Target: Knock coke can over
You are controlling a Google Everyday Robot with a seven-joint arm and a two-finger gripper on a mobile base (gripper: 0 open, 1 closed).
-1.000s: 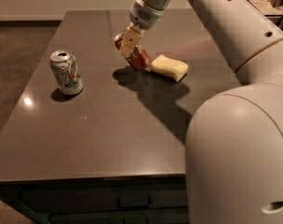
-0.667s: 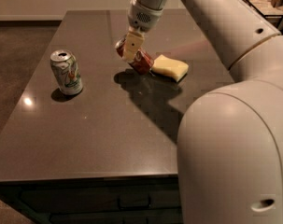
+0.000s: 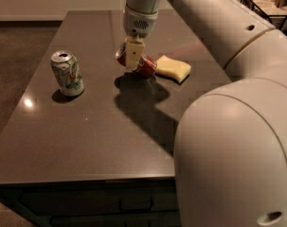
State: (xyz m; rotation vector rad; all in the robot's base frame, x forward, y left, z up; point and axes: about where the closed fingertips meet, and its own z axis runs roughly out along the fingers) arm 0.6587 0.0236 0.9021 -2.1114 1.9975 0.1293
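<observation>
The red coke can (image 3: 146, 66) is tilted with its left end raised near the middle of the dark table (image 3: 86, 141), touching the left end of a yellow sponge (image 3: 173, 68). My gripper (image 3: 134, 56) hangs down from the arm right over and in front of the can, hiding its middle part. It looks in contact with the can. The can's silver top shows left of the gripper.
A white and green can (image 3: 67, 73) stands upright to the left, well apart from the gripper. My arm's large white body (image 3: 233, 145) fills the right foreground. A wire basket (image 3: 271, 6) stands at the far right beyond the table.
My gripper has come down slightly and nearer over the red can, and the arm has swung a little left. The sponge and the white and green can have not moved.
</observation>
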